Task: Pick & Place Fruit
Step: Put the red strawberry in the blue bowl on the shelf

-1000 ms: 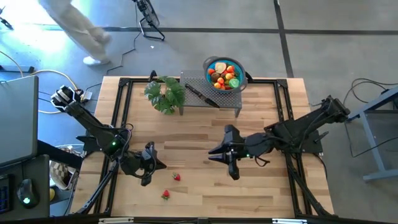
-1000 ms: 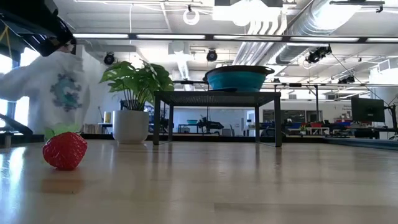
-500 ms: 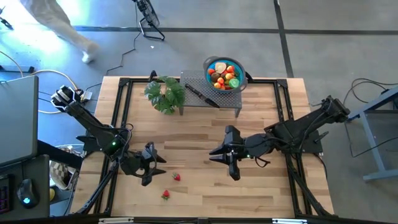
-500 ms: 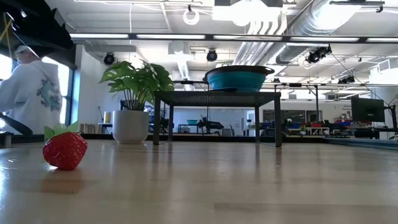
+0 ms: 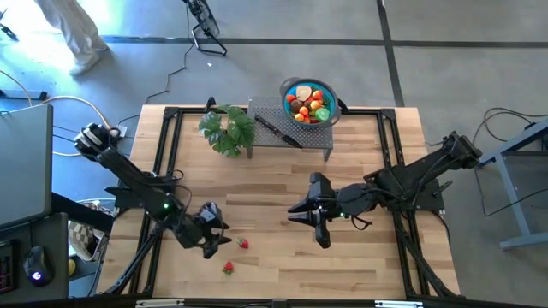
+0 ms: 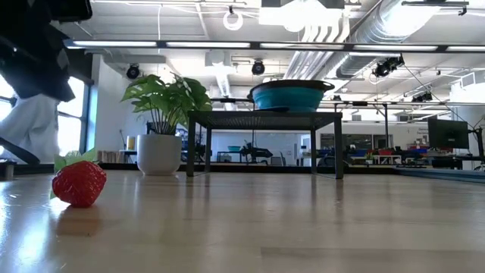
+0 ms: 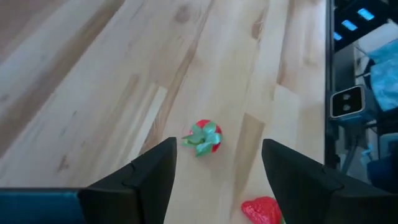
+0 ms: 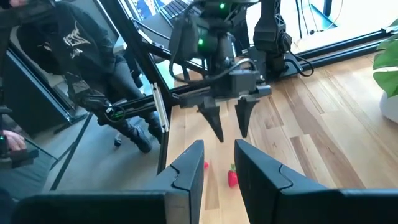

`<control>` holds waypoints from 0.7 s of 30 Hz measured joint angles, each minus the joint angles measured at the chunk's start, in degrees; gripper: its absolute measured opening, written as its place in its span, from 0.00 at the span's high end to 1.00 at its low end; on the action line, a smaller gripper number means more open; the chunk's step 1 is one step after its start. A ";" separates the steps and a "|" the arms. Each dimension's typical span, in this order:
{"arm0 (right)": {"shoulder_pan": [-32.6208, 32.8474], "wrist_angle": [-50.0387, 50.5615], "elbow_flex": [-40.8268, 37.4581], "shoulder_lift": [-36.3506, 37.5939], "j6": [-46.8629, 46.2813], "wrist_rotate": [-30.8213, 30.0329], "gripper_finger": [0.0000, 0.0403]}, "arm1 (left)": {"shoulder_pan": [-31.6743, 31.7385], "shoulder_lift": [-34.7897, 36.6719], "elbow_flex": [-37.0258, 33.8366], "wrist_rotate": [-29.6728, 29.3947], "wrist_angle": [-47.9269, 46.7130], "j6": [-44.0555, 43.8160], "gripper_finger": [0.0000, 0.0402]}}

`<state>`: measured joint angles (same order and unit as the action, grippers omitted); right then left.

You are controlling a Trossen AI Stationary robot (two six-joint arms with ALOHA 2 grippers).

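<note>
Two strawberries are seen loose on the table (image 5: 342, 180), one strawberry (image 5: 244, 244) at about seven o'clock from the table's middle, the other strawberry (image 5: 228, 268) just beyond it toward six. The left gripper (image 5: 214, 241) is poised just beside the nearer berry at its nine o'clock, fingers spread wide with nothing between them. The right gripper (image 5: 301, 211) is parked near the centre, jaws narrowly parted and empty. Up at twelve o'clock, the blue bowl (image 5: 308, 88) on the raised rack (image 5: 282, 137) is already piled with fruit, so most appears done; two berries are left, it is judged.
</note>
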<state>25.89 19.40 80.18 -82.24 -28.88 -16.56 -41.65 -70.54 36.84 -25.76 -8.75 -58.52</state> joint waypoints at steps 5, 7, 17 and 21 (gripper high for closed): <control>0.00 0.08 0.00 -0.02 0.19 -0.01 0.80 | 0.00 -5.79 0.00 0.28 4.55 -0.33 0.42; -0.02 0.08 0.00 -0.02 0.41 -0.11 0.80 | 0.00 -7.58 0.00 0.95 6.01 0.31 0.42; 0.00 0.10 0.00 -0.02 0.63 -1.53 0.80 | 0.00 -12.68 0.00 0.98 8.78 -1.71 0.42; 0.00 0.11 0.00 -0.02 0.63 -1.53 0.80 | 0.00 -13.99 0.00 1.47 11.31 -1.71 0.42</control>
<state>25.89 19.51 80.18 -82.26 -28.25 -18.09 -41.65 -84.53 36.84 -24.29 2.57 -60.22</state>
